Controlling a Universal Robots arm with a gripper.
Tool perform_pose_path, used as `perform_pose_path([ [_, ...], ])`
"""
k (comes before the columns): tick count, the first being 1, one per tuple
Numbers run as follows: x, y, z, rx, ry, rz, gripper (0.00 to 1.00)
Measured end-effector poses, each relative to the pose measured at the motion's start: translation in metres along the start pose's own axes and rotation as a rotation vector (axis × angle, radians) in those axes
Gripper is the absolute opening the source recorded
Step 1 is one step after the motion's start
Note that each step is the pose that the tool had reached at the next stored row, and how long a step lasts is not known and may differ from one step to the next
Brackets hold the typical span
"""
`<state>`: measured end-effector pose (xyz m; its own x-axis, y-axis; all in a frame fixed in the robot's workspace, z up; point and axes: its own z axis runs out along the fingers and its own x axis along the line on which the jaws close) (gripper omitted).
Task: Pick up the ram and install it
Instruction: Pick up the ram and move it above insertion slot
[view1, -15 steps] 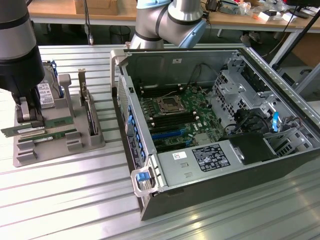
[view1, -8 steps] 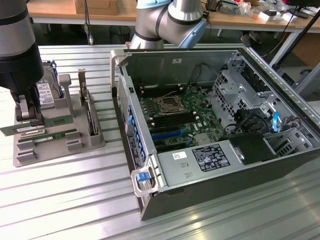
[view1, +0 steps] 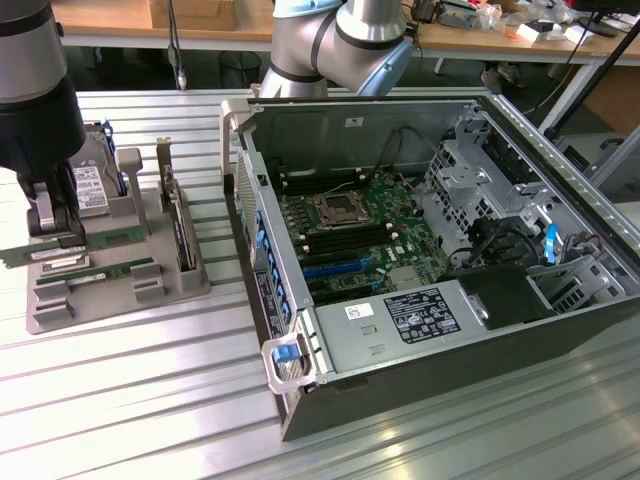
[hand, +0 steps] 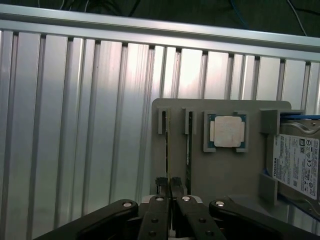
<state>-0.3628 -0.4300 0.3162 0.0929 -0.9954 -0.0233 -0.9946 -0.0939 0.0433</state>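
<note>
My gripper (hand: 167, 186) is raised above the end of the gray tray (hand: 225, 170). Its two fingers are drawn almost together, pinching the thin top edge of the ram (hand: 168, 145). That ram is held on edge above the tray's slotted posts. In the exterior view my gripper (view1: 58, 238) sits over the tray (view1: 120, 295) at that view's left, with the ram (view1: 125, 237) reaching out beside it.

I count two green sticks. The second ram stick (hand: 189, 150) lies parallel and lower than the one I grip, in its own pair of slots (view1: 100, 271).

The tray also carries:
- one processor chip (hand: 227, 131), lying flat in a square nest
- one hard drive (hand: 297, 162), at the tray's far side (view1: 90, 185)
- one expansion card (view1: 180, 225), standing upright with its metal bracket

One open computer case (view1: 560, 150) lies on the ribbed metal table (view1: 130, 400), at the exterior view's right and well apart from my gripper. Its one motherboard (view1: 360, 225) is exposed, with long black memory slots on either side of the processor socket. I cannot count them surely.
</note>
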Motion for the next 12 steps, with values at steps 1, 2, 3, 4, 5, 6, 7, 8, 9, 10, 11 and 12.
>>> perform_pose_path([
  [1,0.000,0.0000,-0.0009,0.0000,0.0000,0.000,0.12],
  [2,0.000,0.0001,-0.0016,0.0000,0.0000,0.000,0.12],
  [3,0.000,0.0001,-0.0027,0.0000,0.0000,0.000,0.12],
  [4,0.000,0.0002,-0.0037,0.0000,0.0000,0.000,0.12],
  [5,0.000,0.0002,-0.0047,0.0000,0.0000,0.000,0.12],
  [6,0.000,0.0002,-0.0055,0.0000,0.0000,0.000,0.12],
  [7,0.000,0.0003,-0.0064,0.0000,0.0000,0.000,0.12],
  [8,0.000,0.0003,-0.0080,0.0000,0.0000,0.000,0.12],
  [9,0.000,0.0004,-0.0088,-0.0001,0.0000,0.000,0.12],
  [10,0.000,0.0004,-0.0093,-0.0001,0.0000,0.000,0.12],
  [11,0.000,0.0004,-0.0100,0.0000,0.0000,0.000,0.12],
  [12,0.000,0.0005,-0.0110,0.0000,-0.0001,0.000,0.12],
])
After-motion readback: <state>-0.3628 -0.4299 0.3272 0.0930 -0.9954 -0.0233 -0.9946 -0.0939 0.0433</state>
